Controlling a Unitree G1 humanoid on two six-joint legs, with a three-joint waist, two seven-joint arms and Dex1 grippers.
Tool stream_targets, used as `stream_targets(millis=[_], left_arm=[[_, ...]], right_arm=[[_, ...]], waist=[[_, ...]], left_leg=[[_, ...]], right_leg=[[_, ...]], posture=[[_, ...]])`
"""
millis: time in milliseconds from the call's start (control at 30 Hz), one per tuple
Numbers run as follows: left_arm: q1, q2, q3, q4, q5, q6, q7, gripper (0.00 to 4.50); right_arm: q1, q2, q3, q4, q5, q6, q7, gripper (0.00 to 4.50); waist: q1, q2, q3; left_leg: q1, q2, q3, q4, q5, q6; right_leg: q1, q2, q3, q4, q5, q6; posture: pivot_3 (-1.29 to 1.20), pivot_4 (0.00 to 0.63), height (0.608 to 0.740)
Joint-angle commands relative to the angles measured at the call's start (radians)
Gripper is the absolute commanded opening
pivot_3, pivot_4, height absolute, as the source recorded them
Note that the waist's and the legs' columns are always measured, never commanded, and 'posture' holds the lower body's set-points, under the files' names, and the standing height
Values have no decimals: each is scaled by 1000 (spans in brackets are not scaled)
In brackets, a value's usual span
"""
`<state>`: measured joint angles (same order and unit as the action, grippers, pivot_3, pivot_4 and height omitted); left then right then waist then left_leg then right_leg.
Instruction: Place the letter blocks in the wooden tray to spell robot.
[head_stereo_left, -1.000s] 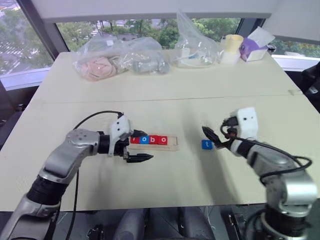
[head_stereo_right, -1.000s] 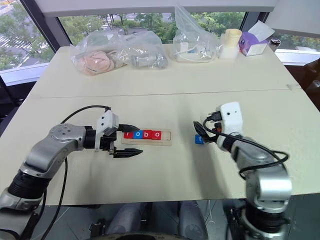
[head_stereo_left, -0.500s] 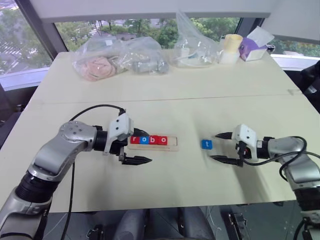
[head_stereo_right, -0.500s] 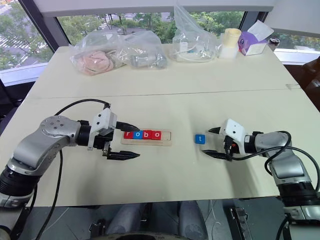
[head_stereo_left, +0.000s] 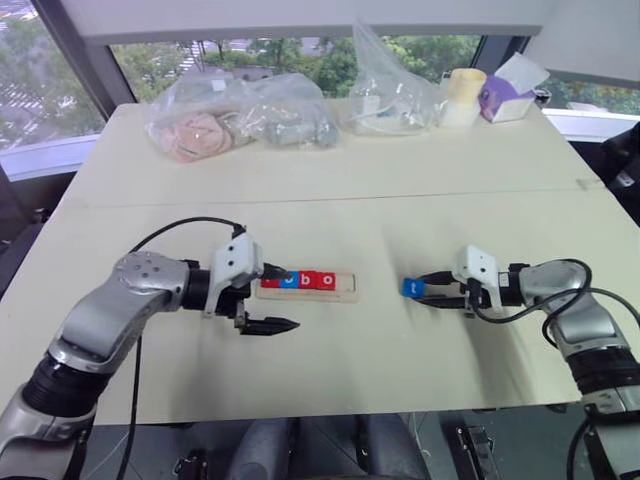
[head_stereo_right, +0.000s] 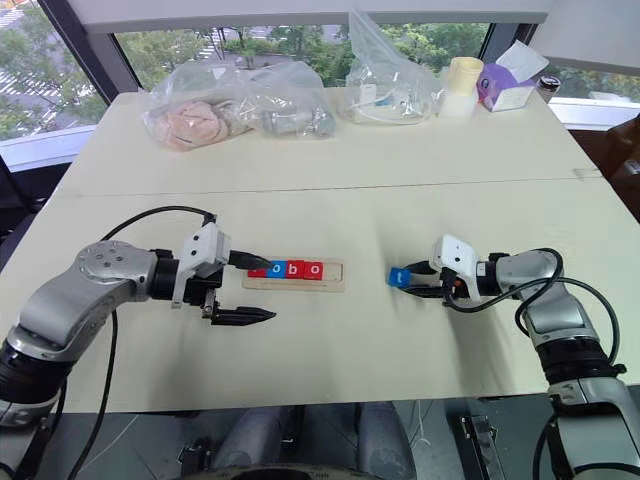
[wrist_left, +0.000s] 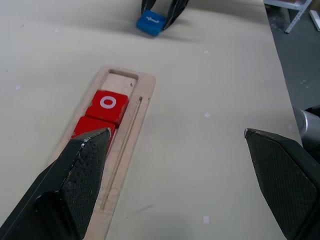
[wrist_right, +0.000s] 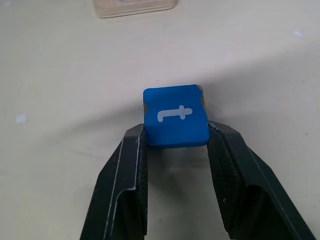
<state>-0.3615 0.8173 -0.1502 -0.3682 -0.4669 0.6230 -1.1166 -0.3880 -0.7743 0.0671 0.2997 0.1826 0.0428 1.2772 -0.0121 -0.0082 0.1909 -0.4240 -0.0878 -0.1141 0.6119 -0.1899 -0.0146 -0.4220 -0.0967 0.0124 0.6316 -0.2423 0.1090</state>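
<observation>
- The table (head_stereo_left: 330, 180) carries everything; along its far edge lie clear plastic bags (head_stereo_left: 240, 115), a pale cup (head_stereo_left: 464, 96) and a tissue box (head_stereo_left: 510, 92), well apart from the work.
- The wooden tray (head_stereo_left: 345, 293) lies near the table's middle, just beside the left gripper (head_stereo_left: 268, 300), whose jaws stand wide apart around nothing.
- In the tray sit a red "o" block (wrist_left: 107, 104) next to the empty end slot, then a red block beside it, a blue one and another red; the left gripper's fingertip covers part of the last two.
- The blue "t" block (wrist_right: 175, 116) rests on the table to the tray's right, well apart from it.
- The right gripper (wrist_right: 176, 137) has closed its two fingers onto the sides of that block.
</observation>
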Motion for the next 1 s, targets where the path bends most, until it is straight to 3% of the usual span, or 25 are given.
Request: stream_targets(millis=[33, 200, 433, 1000], left_arm=[[4, 29, 41, -2, 6, -19, -3, 4500], [9, 71, 79, 71, 26, -51, -15, 4500], [18, 72, 84, 88, 32, -64, -10, 4500], [81, 53, 98, 29, 30, -48, 51, 4500]], right_arm=[[-34, 4, -17, -130, 52, 116, -20, 1104], [-123, 67, 82, -352, -1, 346, -137, 1104], [-197, 95, 213, -396, -66, 500, -169, 1104], [-262, 132, 300, -301, -102, 434, -134, 1104]], waist=[[-1, 0, 0], [-7, 0, 0], [20, 0, 0], [16, 0, 0]], left_leg=[[0, 0, 0, 0, 0, 0], [0, 1, 0, 0, 0, 0], [-3, -2, 0, 0, 0, 0], [-2, 0, 1, 0, 0, 0]], right_leg=[[0, 0, 0, 0, 0, 0], [-2, 0, 2, 1, 1, -1], [-3, -1, 1, -1, 1, -1], [-3, 0, 1, 0, 1, 0]], posture=[[0, 150, 740], [0, 150, 740], [0, 150, 740], [0, 150, 740]])
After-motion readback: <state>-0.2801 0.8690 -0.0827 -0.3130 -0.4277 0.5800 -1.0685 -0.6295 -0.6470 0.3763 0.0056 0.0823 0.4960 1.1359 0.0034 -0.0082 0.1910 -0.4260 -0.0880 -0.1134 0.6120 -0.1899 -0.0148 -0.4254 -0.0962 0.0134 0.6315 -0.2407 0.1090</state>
